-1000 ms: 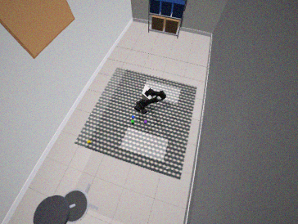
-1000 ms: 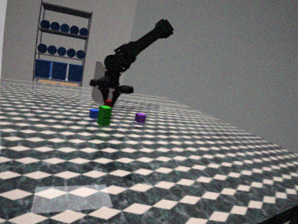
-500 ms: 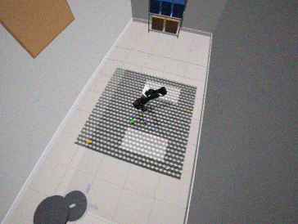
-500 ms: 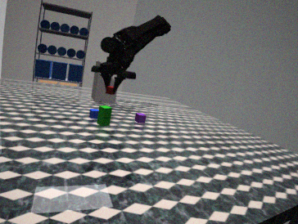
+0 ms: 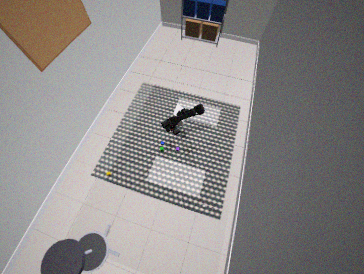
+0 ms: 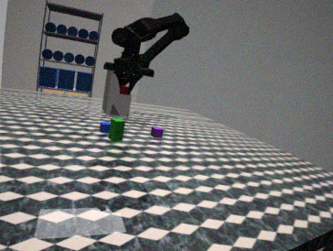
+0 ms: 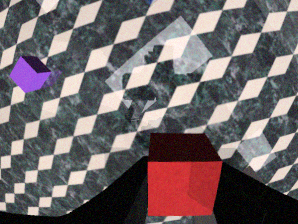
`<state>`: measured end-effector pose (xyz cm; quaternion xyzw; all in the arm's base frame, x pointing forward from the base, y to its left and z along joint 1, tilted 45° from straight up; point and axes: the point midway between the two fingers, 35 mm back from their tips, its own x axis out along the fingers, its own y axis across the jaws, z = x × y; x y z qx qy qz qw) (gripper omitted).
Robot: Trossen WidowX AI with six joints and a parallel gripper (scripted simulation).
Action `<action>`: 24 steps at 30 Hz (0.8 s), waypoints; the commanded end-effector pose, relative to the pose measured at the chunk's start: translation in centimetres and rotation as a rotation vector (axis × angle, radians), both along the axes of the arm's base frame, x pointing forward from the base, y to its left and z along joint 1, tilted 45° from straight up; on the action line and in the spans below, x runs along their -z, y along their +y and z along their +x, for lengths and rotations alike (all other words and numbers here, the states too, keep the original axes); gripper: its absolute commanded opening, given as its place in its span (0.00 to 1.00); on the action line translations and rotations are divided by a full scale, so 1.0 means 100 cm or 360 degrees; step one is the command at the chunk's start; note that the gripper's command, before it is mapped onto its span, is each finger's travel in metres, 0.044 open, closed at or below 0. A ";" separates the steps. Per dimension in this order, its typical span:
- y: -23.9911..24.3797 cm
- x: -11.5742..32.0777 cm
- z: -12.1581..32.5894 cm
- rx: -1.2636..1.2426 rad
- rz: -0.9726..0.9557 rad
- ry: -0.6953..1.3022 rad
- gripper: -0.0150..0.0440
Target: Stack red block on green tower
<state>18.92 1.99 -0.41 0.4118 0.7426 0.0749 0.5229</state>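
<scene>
The red block (image 6: 124, 90) (image 7: 184, 188) is held between the fingertips of my gripper (image 6: 124, 91) (image 7: 177, 164), which is shut on it. In the exterior view it hangs well above the table top, behind and higher than the green tower. The green tower (image 6: 116, 129) (image 5: 161, 149) stands upright on the checkered surface, and nothing rests on it. The tower is not visible in the wrist view. In the top view the red block is too small to make out clearly.
A blue block (image 6: 105, 127) (image 5: 162, 143) lies close beside and behind the green tower. A purple block (image 6: 156, 132) (image 7: 29, 75) (image 5: 177, 148) lies to the right of the tower in the exterior view. A small yellow thing (image 5: 108, 173) lies near the table's corner.
</scene>
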 end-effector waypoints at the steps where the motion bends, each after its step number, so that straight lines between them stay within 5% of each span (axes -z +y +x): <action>1: -0.002 -0.002 0.000 -0.0011 -0.0004 0.0000 0.25; 24: -0.016 0.004 0.084 -0.0014 -0.0011 -0.0010 0.25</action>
